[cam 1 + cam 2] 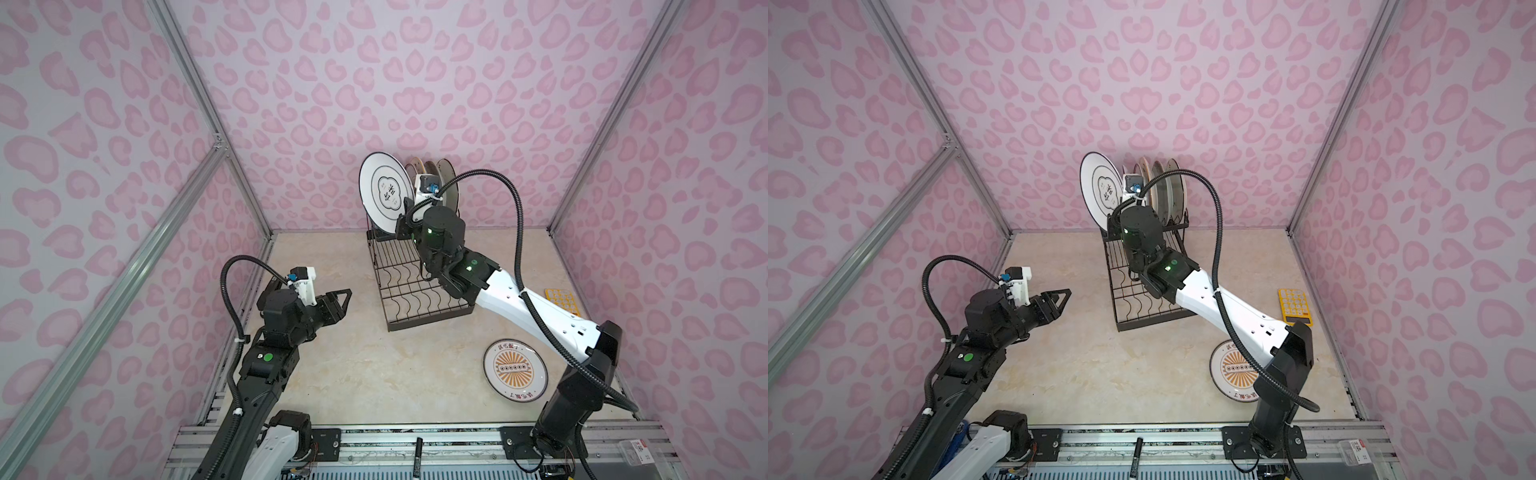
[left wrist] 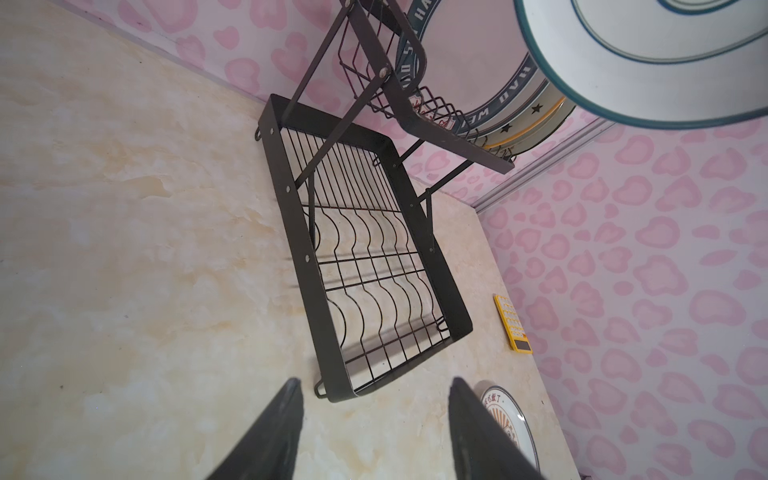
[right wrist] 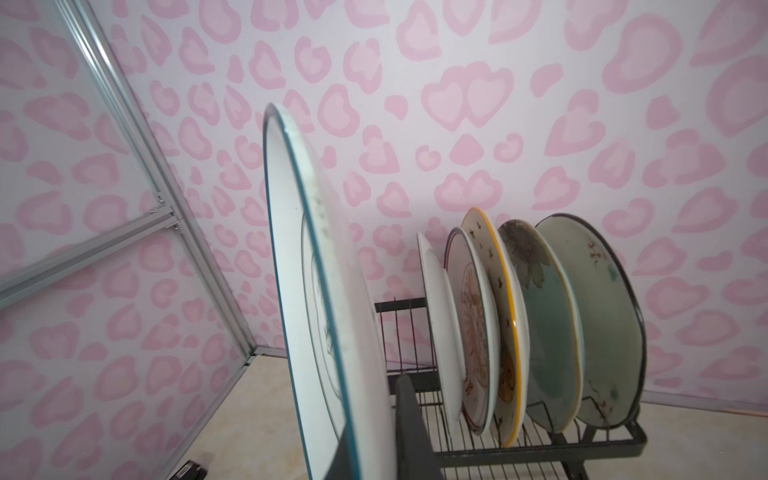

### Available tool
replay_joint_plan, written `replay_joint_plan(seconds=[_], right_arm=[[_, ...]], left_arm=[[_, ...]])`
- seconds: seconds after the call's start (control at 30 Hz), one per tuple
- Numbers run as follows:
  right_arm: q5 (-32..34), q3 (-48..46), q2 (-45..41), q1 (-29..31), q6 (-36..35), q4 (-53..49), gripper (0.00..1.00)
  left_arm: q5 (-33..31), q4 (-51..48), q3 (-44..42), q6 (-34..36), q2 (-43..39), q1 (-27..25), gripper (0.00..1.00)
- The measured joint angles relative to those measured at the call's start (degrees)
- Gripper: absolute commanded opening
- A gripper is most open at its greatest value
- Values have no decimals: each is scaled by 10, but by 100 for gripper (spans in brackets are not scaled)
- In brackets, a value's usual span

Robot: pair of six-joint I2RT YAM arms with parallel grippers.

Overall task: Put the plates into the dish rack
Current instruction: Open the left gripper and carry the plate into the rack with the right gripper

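Observation:
My right gripper is shut on the lower rim of a white plate with a teal edge. It holds the plate upright at the left end of the upper tier of the black wire dish rack. Several plates stand side by side in that tier, to the right of the held one. An orange-sunburst plate lies flat on the table near the right arm's base. My left gripper hovers open and empty, left of the rack's lower tray.
A yellow calculator lies right of the rack by the wall. Pink patterned walls enclose the table on three sides. A black marker rests on the front rail. The right forearm stretches across the rack's lower tray.

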Motion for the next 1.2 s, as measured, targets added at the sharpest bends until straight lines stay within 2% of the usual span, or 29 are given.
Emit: replay_joint_plan(seconds=[0.23,0.47,0.57,0.83,1.2], right_arm=[[102,185,140,12,-90,-58,0],[154,361,271,17,-164,-101,0],[174,408,314,17,-195,-102,0],[211,435,360,13,-263,-97,0],[221,437,367,-7,-262,-82,0]], left_arm=[[3,-7,-23,-17,-23,0,59],[11,-10,-37,-24,-38,0,59],[12,-10,-40,-27,-40,0,59],[17,-9,-40,-29,-32,0,59],[18,-9,-42,-29,-26,0,59]])
